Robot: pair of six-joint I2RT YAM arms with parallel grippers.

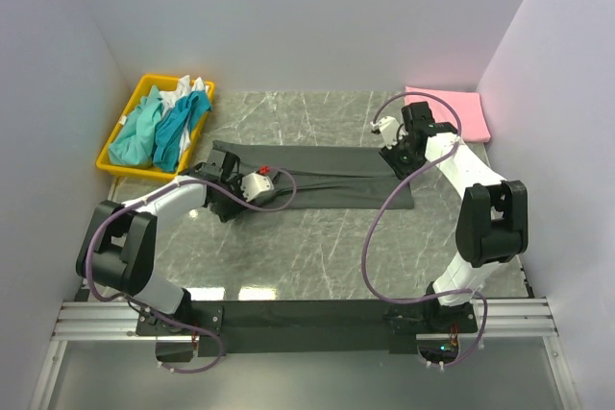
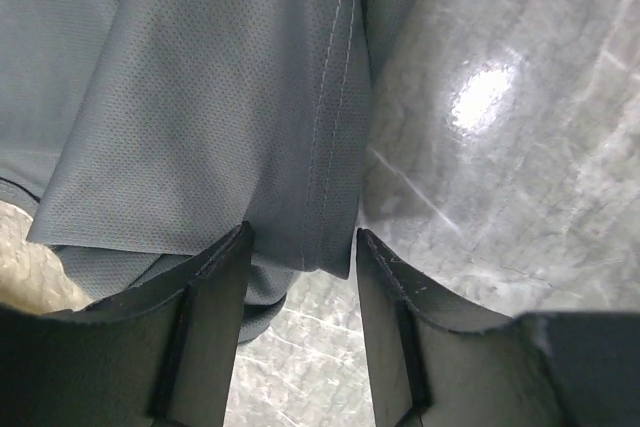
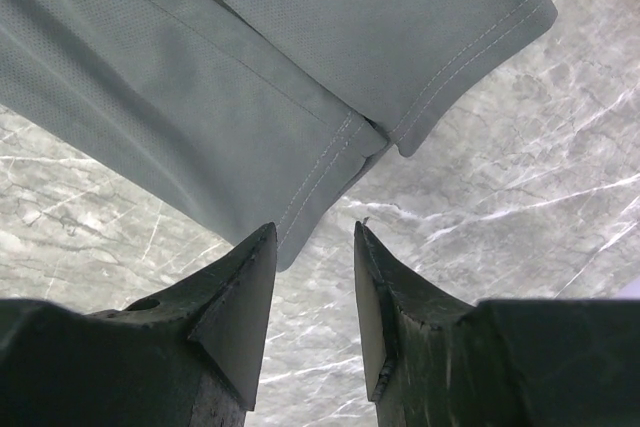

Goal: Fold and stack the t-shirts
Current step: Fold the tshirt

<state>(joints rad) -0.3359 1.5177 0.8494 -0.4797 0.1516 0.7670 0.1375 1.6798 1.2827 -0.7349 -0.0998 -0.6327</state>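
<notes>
1. Far-left corner: teal and white t-shirts [image 1: 144, 132] in the yellow tray [image 1: 130, 171].
2. Left arm bent low; left hand [image 2: 300, 242] parted, gripping nothing, straddling the charcoal t-shirt [image 1: 327, 175] hem, middle of the surface [image 1: 317, 237].
3. Right arm stretched forward; right hand [image 3: 315, 232] parted, empty, at its right corner.
4. Far-right corner: pink t-shirt [image 1: 452, 112].

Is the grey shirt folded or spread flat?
Folded lengthwise: the grey shirt lies as a narrow band, with layers overlapping in both wrist views.

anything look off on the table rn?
Nothing spilled or damaged. The grey t-shirt lies as a long folded strip with a few creases along it. The teal and white t-shirts are a crumpled heap in the yellow tray. The pink t-shirt sits neatly folded at the far corner.
</notes>
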